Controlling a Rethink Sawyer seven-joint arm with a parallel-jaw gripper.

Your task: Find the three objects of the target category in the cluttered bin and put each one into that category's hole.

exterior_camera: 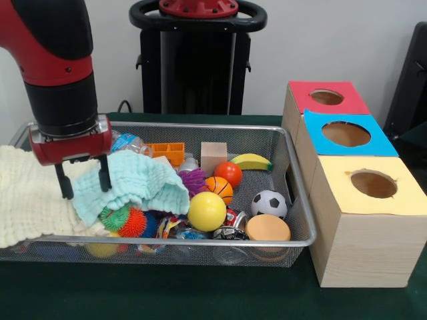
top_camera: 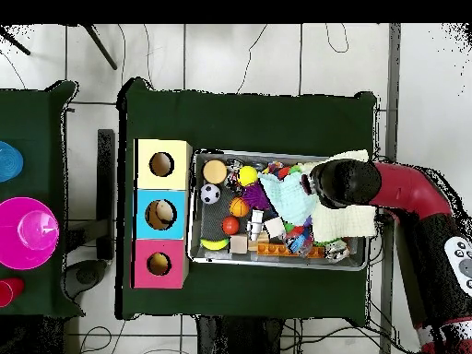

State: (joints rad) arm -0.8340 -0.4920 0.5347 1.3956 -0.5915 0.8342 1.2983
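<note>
The bin (exterior_camera: pixel 200 125) is a silver wire-mesh basket full of toys; it also shows in the overhead view (top_camera: pixel 277 264). My gripper (exterior_camera: pixel 84 183) hangs open and empty at the bin's left end. One finger is over a cream cloth (exterior_camera: pixel 27 200), the other at the edge of a mint cloth (exterior_camera: pixel 137 181). In the overhead view the arm's end (top_camera: pixel 339 182) hides the gripper. The red-faced hole (exterior_camera: pixel 326 97) is on the farthest wooden box, right of the bin, and shows in the overhead view too (top_camera: pixel 159 264).
In the bin lie a yellow ball (exterior_camera: pixel 206 211), basketball (exterior_camera: pixel 219 189), orange-red ball (exterior_camera: pixel 229 173), soccer ball (exterior_camera: pixel 269 203), banana (exterior_camera: pixel 251 161), wooden block (exterior_camera: pixel 213 157) and tan disc (exterior_camera: pixel 267 229). The blue hole (exterior_camera: pixel 345 134) adjoins the red one and the yellow hole the blue one.
</note>
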